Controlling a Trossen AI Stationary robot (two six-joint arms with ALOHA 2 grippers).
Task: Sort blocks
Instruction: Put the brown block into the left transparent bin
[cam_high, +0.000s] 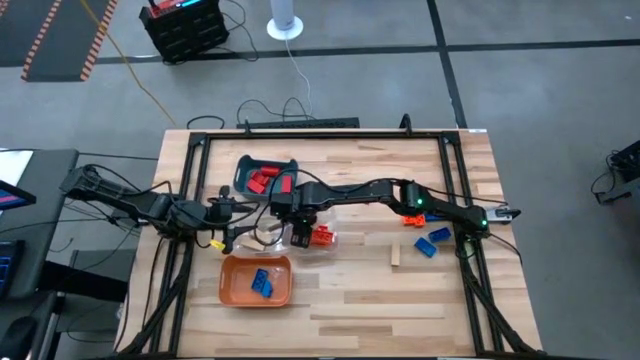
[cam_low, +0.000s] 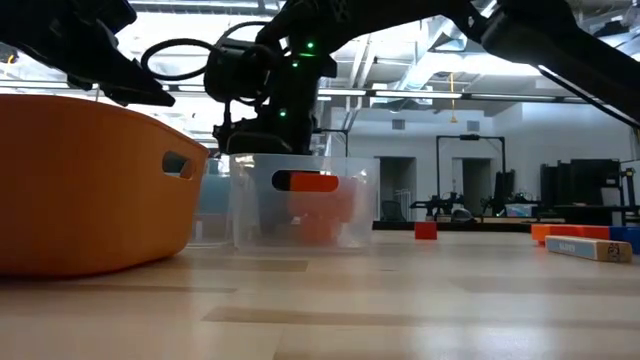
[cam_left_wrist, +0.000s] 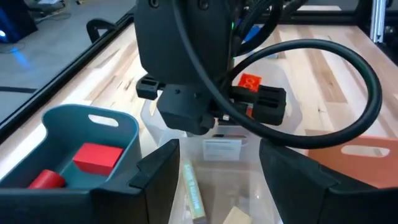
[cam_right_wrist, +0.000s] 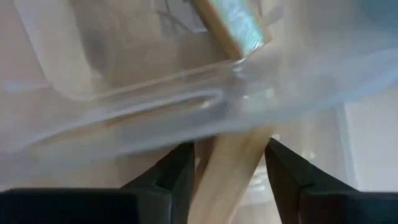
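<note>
One pale tan block is pinched in the right claw down inside the clear tray, which holds other tan pieces; red blocks lie in the teal tray, blue ones in the orange tray; more sit loose on the tabletop; the left claw hangs spread beside that tray.
</note>
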